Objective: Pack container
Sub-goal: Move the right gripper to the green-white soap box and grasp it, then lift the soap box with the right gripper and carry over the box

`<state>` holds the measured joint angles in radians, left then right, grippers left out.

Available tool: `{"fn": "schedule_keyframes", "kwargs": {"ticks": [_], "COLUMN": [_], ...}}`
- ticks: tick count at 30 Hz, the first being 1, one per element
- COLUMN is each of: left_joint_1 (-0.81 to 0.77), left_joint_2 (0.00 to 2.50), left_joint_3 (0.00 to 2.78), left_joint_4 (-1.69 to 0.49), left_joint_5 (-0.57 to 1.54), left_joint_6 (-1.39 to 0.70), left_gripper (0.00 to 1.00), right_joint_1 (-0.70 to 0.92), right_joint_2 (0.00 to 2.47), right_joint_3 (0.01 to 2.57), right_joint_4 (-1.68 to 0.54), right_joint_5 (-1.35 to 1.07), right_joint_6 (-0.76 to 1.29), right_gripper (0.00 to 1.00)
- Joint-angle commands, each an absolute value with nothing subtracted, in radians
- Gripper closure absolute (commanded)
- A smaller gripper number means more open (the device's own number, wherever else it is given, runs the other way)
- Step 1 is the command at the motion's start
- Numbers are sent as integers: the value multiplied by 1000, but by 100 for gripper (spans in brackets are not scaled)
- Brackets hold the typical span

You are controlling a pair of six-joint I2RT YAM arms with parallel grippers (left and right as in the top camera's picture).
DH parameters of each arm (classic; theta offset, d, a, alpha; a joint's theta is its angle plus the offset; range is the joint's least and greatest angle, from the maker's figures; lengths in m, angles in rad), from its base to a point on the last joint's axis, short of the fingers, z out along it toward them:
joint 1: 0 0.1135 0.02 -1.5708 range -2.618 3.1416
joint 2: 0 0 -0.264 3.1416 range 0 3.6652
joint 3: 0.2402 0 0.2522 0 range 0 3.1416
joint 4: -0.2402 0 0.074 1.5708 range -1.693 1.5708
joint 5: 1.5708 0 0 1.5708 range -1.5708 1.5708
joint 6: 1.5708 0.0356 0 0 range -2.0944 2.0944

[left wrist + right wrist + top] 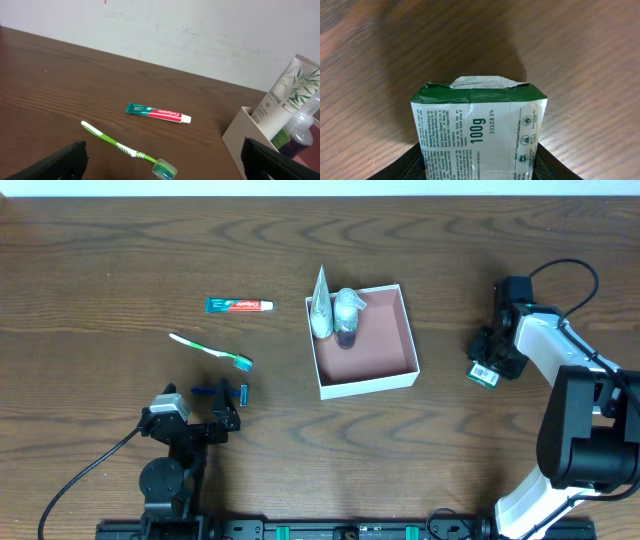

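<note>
While the shallow, white-walled square container (368, 387) sits at table centre, a white squeeze tube (320, 312) and a clear purple-filled bottle (347, 318) occupy its 10 o'clock corner, which leaves floor space free. At 3 o'clock, the right gripper (497, 350) clamps a green-and-white paper packet (477, 130), probably for loading. At 8 o'clock, the left gripper (222, 393) is spread and empty.

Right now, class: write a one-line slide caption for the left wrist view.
Toothpaste and toothbrush lie on the table, outside the container holding a tube and bottle.

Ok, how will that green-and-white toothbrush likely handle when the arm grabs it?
Probably light and fairly stiff: the toothbrush is a thin plastic stick. Lying flat on the table, it offers little height to pinch and may pivot if nudged off-centre.
</note>
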<state>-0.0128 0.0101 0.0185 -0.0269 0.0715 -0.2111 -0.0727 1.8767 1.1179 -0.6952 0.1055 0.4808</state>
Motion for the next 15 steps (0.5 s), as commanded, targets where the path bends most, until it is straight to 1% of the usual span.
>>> {"fn": "schedule_keyframes", "kwargs": {"ticks": [1,6,10,15], "left_joint_1": [-7,-7,-7,-7], "left_joint_2": [4,4,4,4], "left_joint_3": [4,4,4,4], "left_joint_4": [-64,-64,-64,-64], "left_joint_5": [83,83,83,83], "left_joint_6": [-203,-202,-203,-203], "left_gripper": [2,2,2,2], "right_joint_1": [-72,-71,-71,-71], "right_joint_2": [1904,1833,1748,1637], "right_joint_3": [1113,1159,1221,1282], "right_joint_4": [-700,-728,-780,-833], "right_joint_5": [-79,-206,-282,-303], "right_joint_6": [354,249,176,166], "right_gripper": [61,57,57,57]}}
